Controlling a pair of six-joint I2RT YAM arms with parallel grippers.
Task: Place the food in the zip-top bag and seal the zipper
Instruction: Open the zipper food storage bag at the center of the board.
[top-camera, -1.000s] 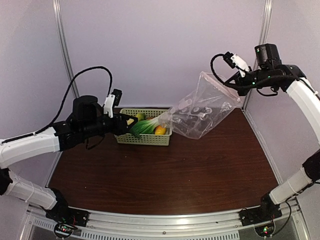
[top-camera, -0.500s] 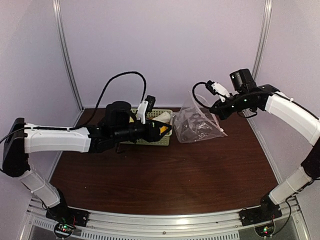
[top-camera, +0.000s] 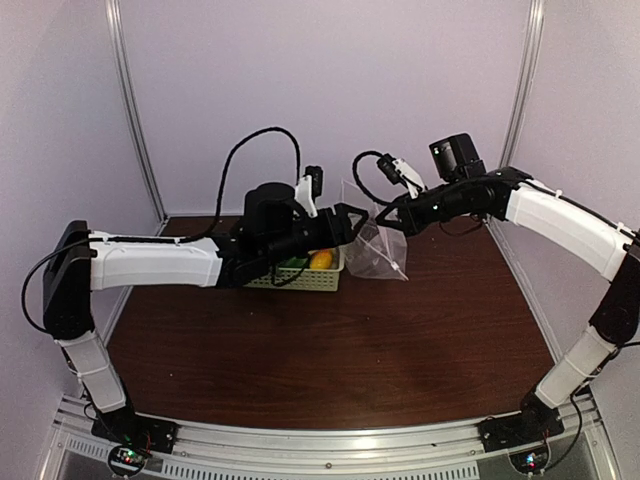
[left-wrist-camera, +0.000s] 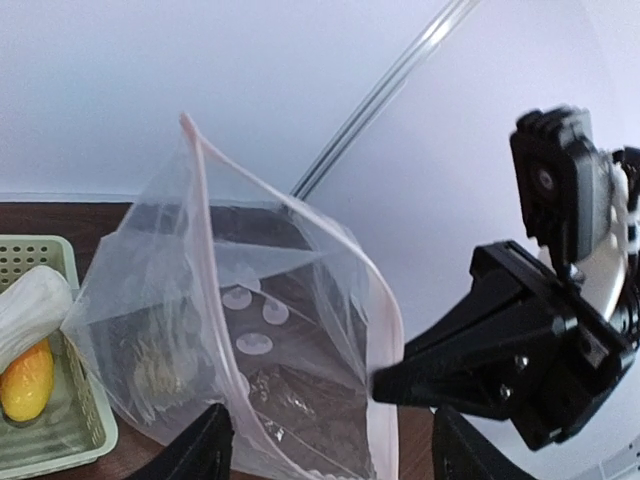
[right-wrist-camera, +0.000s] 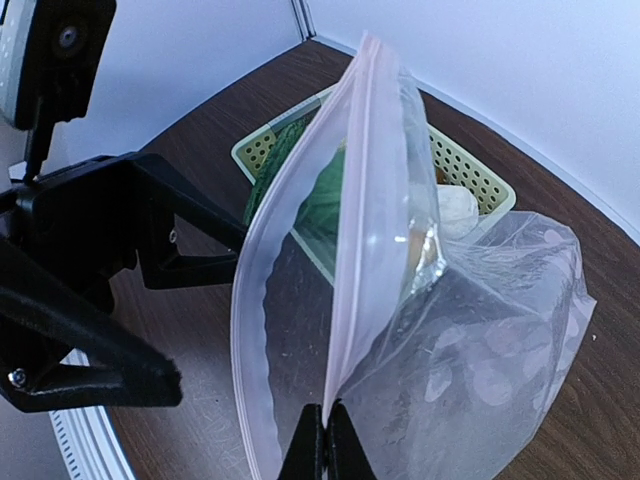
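One clear zip-top bag (top-camera: 388, 252) hangs at 12 o'clock on the worktop (top-camera: 330, 360), its mouth edge clamped in the right gripper (top-camera: 380, 214), while the left gripper (top-camera: 353, 222), jaws apart, sits at the bag's 9 o'clock above the basket (top-camera: 298, 281) holding the food (top-camera: 321, 260).

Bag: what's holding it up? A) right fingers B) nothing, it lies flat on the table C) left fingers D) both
A: the right fingers are pinched shut on the rim of the bag, while the left fingers stand spread open at its mouth, not clamped.
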